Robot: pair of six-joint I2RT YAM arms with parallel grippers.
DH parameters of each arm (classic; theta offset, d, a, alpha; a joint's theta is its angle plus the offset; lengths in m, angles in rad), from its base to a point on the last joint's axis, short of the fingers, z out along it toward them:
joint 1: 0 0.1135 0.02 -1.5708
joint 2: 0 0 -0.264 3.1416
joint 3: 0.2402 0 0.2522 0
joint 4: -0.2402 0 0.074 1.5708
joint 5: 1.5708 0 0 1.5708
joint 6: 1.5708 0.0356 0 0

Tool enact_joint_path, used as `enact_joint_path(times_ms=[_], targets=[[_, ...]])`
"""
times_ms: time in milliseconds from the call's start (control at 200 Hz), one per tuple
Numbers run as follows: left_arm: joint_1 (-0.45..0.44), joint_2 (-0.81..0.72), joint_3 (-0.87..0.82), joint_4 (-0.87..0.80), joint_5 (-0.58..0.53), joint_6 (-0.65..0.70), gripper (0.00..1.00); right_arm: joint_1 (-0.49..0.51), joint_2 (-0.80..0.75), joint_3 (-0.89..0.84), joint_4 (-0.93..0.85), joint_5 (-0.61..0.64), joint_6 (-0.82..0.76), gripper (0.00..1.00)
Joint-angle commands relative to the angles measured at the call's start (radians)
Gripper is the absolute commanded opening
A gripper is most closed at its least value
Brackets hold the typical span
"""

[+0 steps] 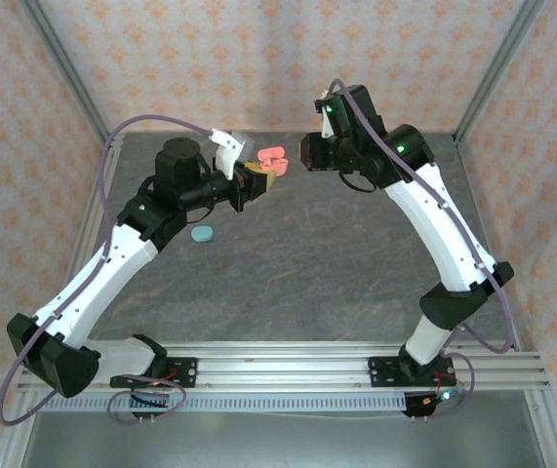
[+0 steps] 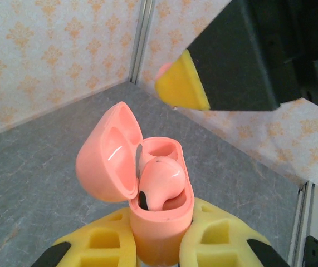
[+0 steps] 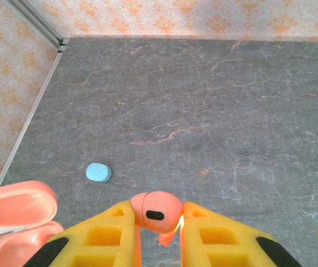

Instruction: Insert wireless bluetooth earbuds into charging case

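My left gripper (image 2: 160,236) is shut on the lower body of a salmon-pink charging case (image 2: 159,222), held up off the table with its lid (image 2: 107,153) swung open to the left. One pink earbud (image 2: 160,183) sits in the case's near slot, and the far slot (image 2: 160,149) is empty. From above, the case (image 1: 272,157) hangs between the two arms. My right gripper (image 3: 157,216) is shut on a second pink earbud (image 3: 156,210), just right of the open case (image 3: 15,221). Its yellow fingertip (image 2: 182,89) hovers beside the case.
A small closed light-blue oval case (image 1: 203,234) lies on the grey stone-look table (image 1: 337,263), left of centre and below the left arm's wrist; it also shows in the right wrist view (image 3: 98,172). Patterned walls and metal frame rails enclose the table.
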Motion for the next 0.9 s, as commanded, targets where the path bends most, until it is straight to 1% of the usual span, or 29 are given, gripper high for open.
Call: enact_joint_path(times_ms=[0,350,635,896], targets=[[-0.012,0.007,0.054,0.056,-0.007,-0.024,0.00,0.007,-0.036,0.020,0.028,-0.028,0.018,0.21],[-0.013,0.009,0.067,0.034,-0.002,-0.029,0.00,0.048,-0.034,0.058,0.100,-0.067,0.007,0.21],[-0.018,-0.002,0.060,0.019,-0.004,-0.026,0.00,0.062,0.001,0.130,0.076,-0.097,0.001,0.21],[-0.019,-0.004,0.065,0.018,-0.001,-0.028,0.00,0.078,0.029,0.135,0.046,-0.128,-0.018,0.21]])
